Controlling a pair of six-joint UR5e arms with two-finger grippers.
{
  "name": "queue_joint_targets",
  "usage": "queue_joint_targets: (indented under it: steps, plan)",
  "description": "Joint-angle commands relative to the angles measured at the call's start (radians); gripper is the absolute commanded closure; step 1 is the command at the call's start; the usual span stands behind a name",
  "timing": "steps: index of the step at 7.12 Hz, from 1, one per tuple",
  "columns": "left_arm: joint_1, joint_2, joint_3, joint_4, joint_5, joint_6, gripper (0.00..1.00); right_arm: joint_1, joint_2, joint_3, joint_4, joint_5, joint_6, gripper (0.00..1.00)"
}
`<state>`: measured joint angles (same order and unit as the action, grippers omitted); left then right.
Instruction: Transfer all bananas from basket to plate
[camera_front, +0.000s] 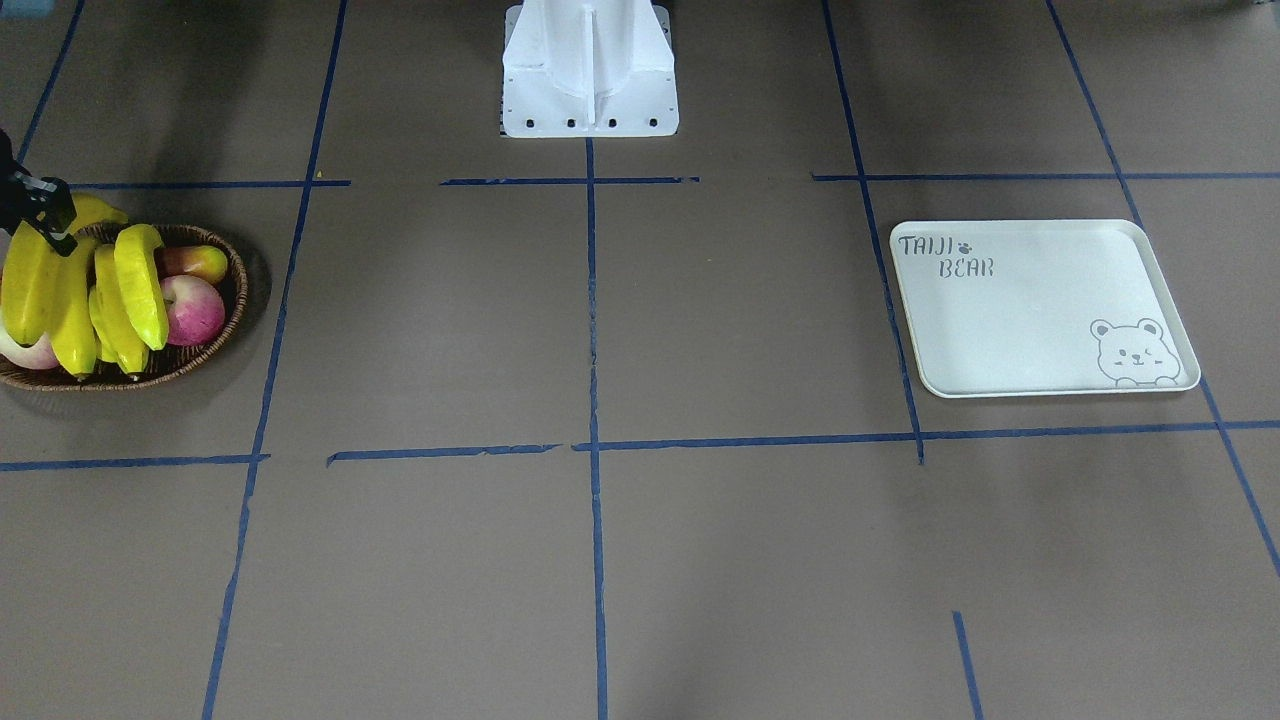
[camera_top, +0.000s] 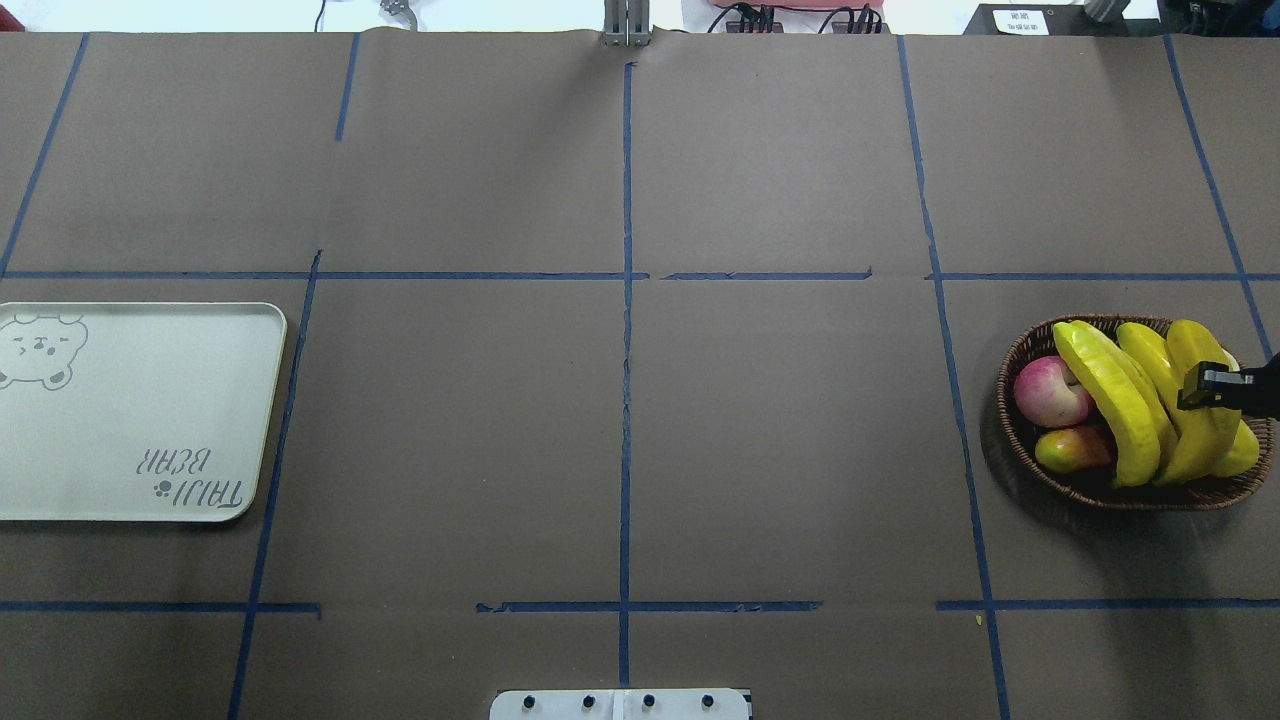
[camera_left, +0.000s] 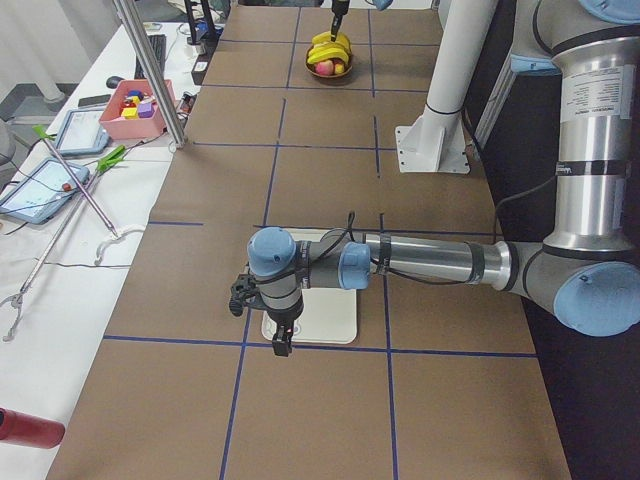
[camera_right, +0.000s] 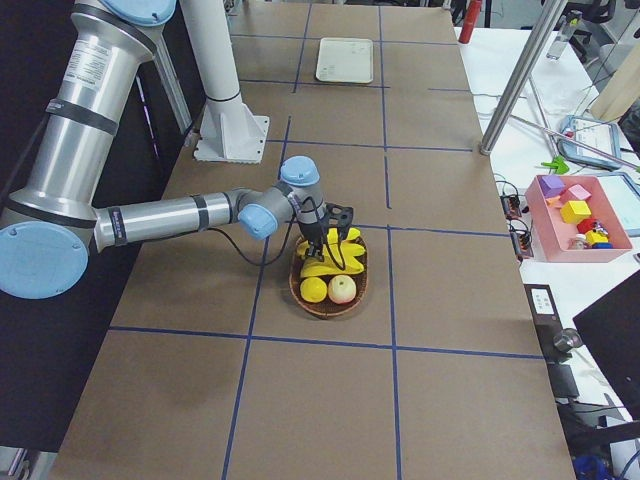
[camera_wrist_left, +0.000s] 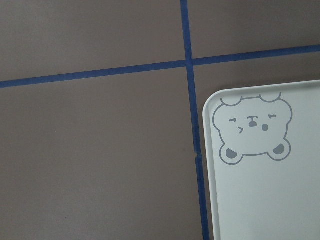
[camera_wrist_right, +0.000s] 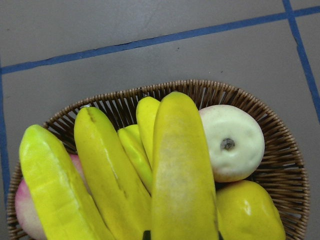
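Observation:
Several yellow bananas (camera_top: 1120, 400) lie side by side in the brown wicker basket (camera_top: 1010, 420) at the table's right. My right gripper (camera_top: 1205, 387) is down on the topmost banana (camera_wrist_right: 182, 170), its dark fingertips just showing at either side of that fruit, shut on it. That banana is being lifted off the others in the basket (camera_front: 235, 300). The white plate (camera_top: 140, 420) with the bear drawing lies bare at the far left. My left gripper (camera_left: 283, 345) hangs over the plate's bear corner (camera_wrist_left: 250, 130); it is empty, but I cannot tell whether it is open or shut.
A pink apple (camera_top: 1050, 392), a red-yellow fruit (camera_top: 1072, 448), a pale apple (camera_wrist_right: 232, 142) and a yellow fruit (camera_wrist_right: 250, 212) share the basket. The white robot base (camera_front: 590, 70) stands mid-table. Brown paper with blue tape lines lies between basket and plate. A pink box (camera_right: 575, 215) sits on the side bench.

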<state>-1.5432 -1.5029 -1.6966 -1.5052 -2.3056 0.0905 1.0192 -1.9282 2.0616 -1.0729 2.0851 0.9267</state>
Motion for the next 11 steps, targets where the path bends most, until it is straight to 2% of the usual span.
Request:
queue_joint_targets:
  steps: [1, 3, 4, 5, 6, 7, 8, 9, 10, 11]
  plan:
    - [0.000, 0.000, -0.008, 0.000, 0.002, 0.000, 0.00, 0.187, -0.002, 0.022, -0.002, 0.143, -0.321, 1.00]
    - [0.005, 0.010, -0.058, 0.013, 0.003, 0.000, 0.00, 0.216, 0.047, 0.045, 0.013, 0.156, -0.545, 0.98]
    - [0.006, 0.019, -0.084, 0.013, 0.003, 0.000, 0.00, 0.213, 0.128, 0.035, 0.010, 0.191, -0.543, 0.95]
    - [0.014, 0.012, -0.103, -0.001, 0.003, -0.014, 0.00, 0.213, 0.170, 0.032, 0.011, 0.234, -0.514, 0.96]
    - [0.015, -0.035, -0.097, -0.042, 0.000, -0.009, 0.00, 0.200, 0.207, 0.017, 0.011, 0.239, -0.409, 1.00]
    - [0.034, -0.104, -0.075, -0.088, -0.005, -0.015, 0.00, 0.136, 0.280, -0.006, 0.011, 0.234, -0.305, 1.00]
    - [0.072, -0.118, -0.077, -0.099, -0.029, -0.044, 0.00, 0.078, 0.343, -0.018, 0.016, 0.225, -0.167, 1.00]
    - [0.134, -0.125, -0.096, -0.118, -0.049, -0.230, 0.00, 0.040, 0.418, -0.040, 0.021, 0.221, -0.057, 1.00]
    - [0.178, -0.157, -0.100, -0.177, -0.096, -0.417, 0.00, -0.014, 0.451, -0.037, 0.031, 0.164, -0.005, 1.00]
    - [0.227, -0.175, -0.095, -0.238, -0.151, -0.543, 0.00, -0.095, 0.460, -0.040, 0.100, 0.077, 0.074, 1.00]
